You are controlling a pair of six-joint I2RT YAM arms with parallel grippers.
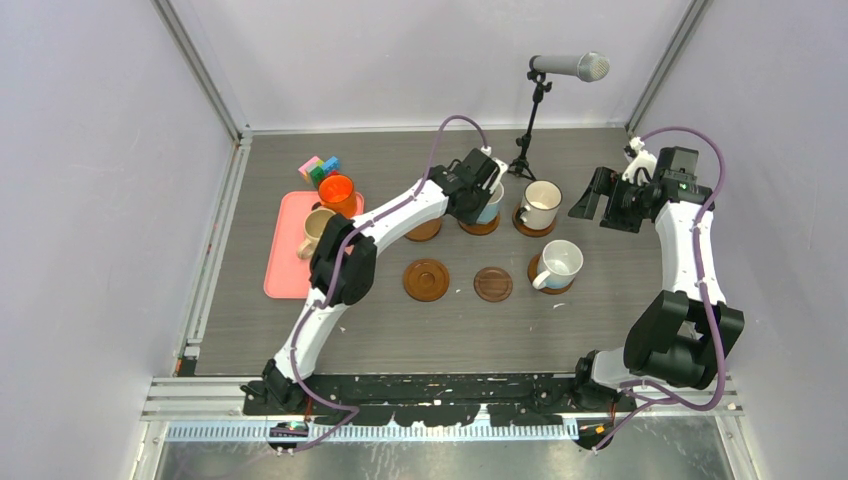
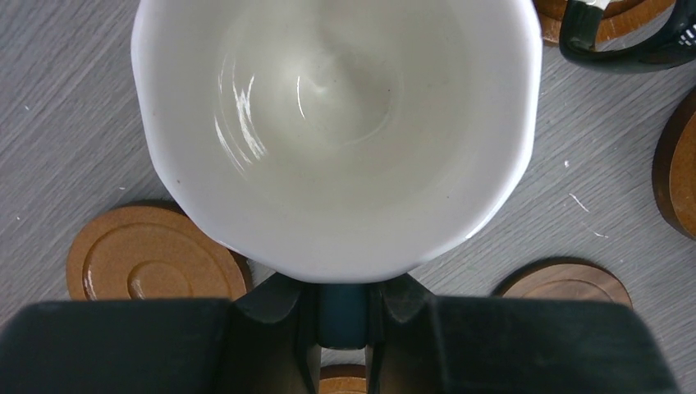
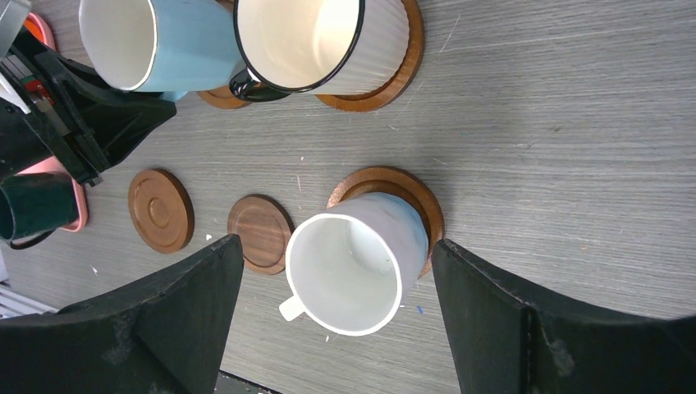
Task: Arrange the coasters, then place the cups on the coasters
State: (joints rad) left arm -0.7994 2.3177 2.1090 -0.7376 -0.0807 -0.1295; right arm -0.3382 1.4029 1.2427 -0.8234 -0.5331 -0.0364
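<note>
My left gripper (image 1: 478, 186) (image 2: 343, 305) is shut on the handle of the light blue cup (image 1: 490, 203) (image 2: 336, 123), which is over a coaster (image 1: 480, 227) at the back; contact with it is hidden. To its right a cream cup (image 1: 541, 203) (image 3: 320, 41) stands on a coaster (image 3: 394, 78). Nearer, a white cup (image 1: 559, 264) (image 3: 353, 271) sits on its coaster (image 3: 410, 193). Two bare coasters (image 1: 426, 279) (image 1: 493, 283) lie in the front row, another (image 1: 424, 231) under the left arm. My right gripper (image 1: 592, 196) (image 3: 335, 240) hangs open, high to the right of the cups.
A pink tray (image 1: 285, 255) at the left holds a beige cup (image 1: 318, 230), an orange cup (image 1: 337, 190) and a dark green cup (image 3: 33, 207). Coloured toy blocks (image 1: 320, 167) lie behind it. A microphone stand (image 1: 530, 120) rises behind the cups.
</note>
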